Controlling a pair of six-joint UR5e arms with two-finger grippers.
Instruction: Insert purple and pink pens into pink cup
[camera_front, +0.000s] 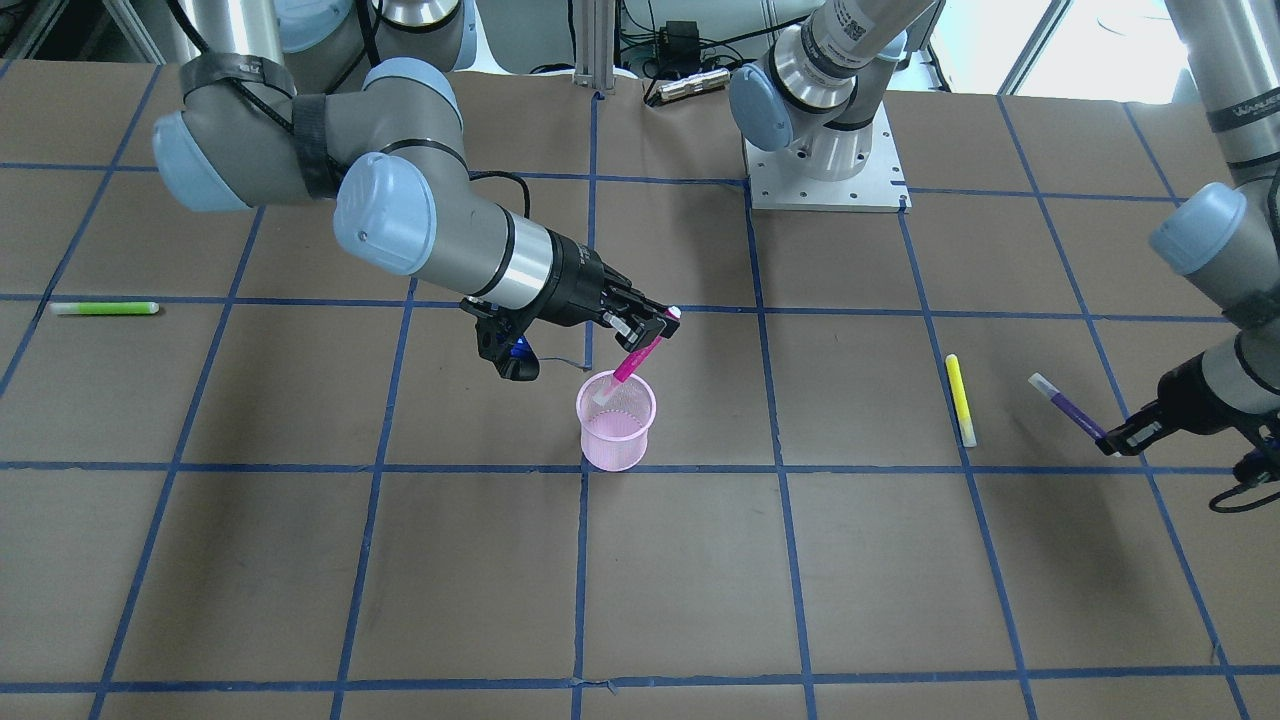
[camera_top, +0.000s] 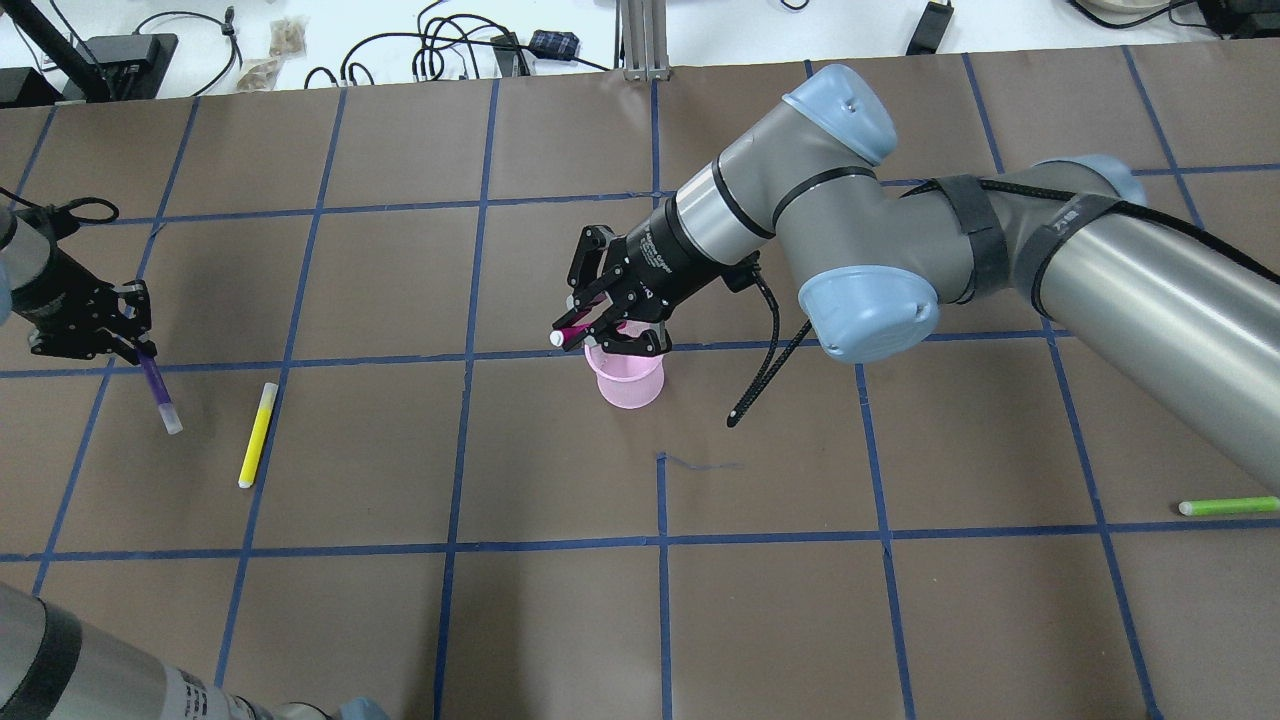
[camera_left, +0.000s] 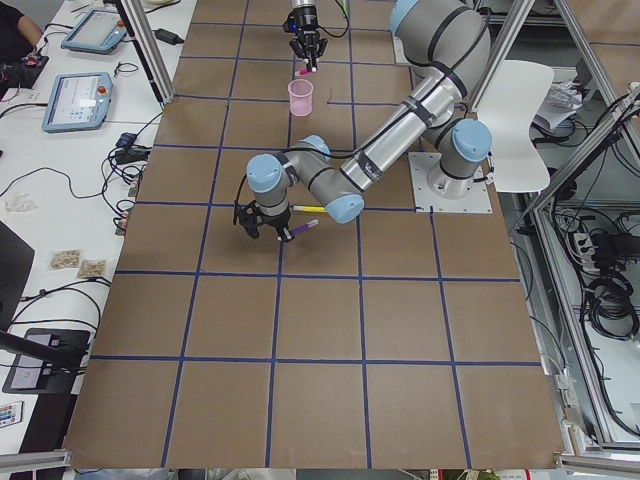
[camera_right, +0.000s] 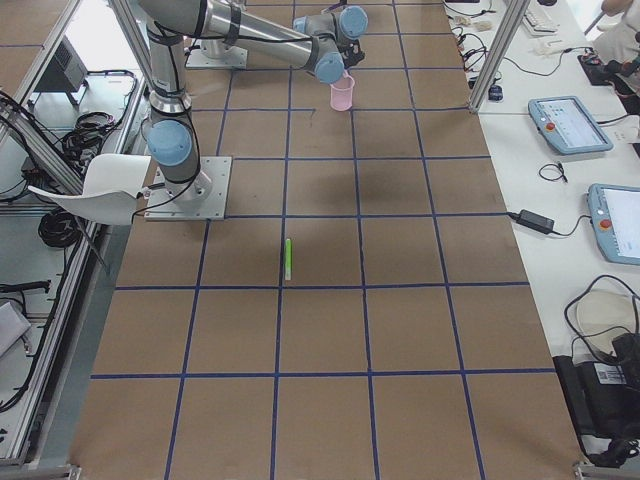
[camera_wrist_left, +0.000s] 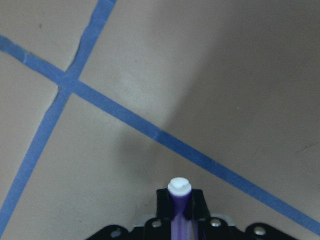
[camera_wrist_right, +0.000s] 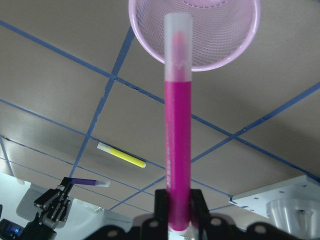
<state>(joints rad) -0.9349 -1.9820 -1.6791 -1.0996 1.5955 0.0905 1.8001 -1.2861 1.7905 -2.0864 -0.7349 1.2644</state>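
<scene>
My right gripper (camera_front: 660, 325) is shut on the pink pen (camera_front: 632, 362) and holds it tilted over the pink mesh cup (camera_front: 616, 420). The pen's clear cap end is at the cup's mouth. The right wrist view shows the pink pen (camera_wrist_right: 177, 150) pointing into the cup (camera_wrist_right: 195, 35). My left gripper (camera_front: 1115, 440) is shut on one end of the purple pen (camera_front: 1068, 405), far from the cup at the table's side. The overhead view shows the left gripper (camera_top: 135, 340), the purple pen (camera_top: 158, 390), the right gripper (camera_top: 580, 330) and the cup (camera_top: 630, 380).
A yellow pen (camera_front: 961, 400) lies on the table between the cup and my left gripper. A green pen (camera_front: 104, 308) lies far out on my right side. An arm's base plate (camera_front: 825, 170) sits behind the cup.
</scene>
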